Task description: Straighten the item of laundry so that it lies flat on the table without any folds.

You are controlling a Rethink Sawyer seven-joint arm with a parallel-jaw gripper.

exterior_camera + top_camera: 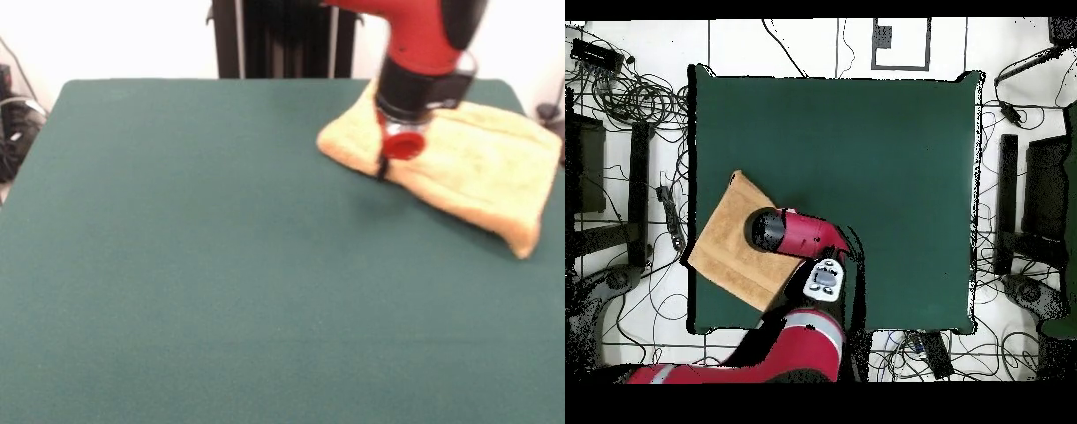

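Green felt is filling the whole near half of the front view, and we are seeing nothing lying on that stretch of the counter [194, 291]. Farther back, at about 2 o'clock from the middle of that view, the orange-tan towel [481, 177] is lying close to the counter's far right corner. We are seeing it as a doubled-over pad rather than a single flat sheet: its near edges are looking thick and rounded, and its near corner is standing slightly proud of the felt.

We are seeing the red and black arm [424, 40] coming down from 12 o'clock over the towel's left end. Its gripper [383, 168] is hanging at the towel's left near edge, below a round red part. We are making out only a thin dark tip there, so we cannot tell whether the fingers are open or closed, nor whether they are touching the cloth.

From overhead, the towel [725, 250] is sitting at about 8 o'clock from the counter's [865, 150] middle, turned at an angle, one corner reaching the counter's edge. The arm [800, 235] is covering its right-hand part.
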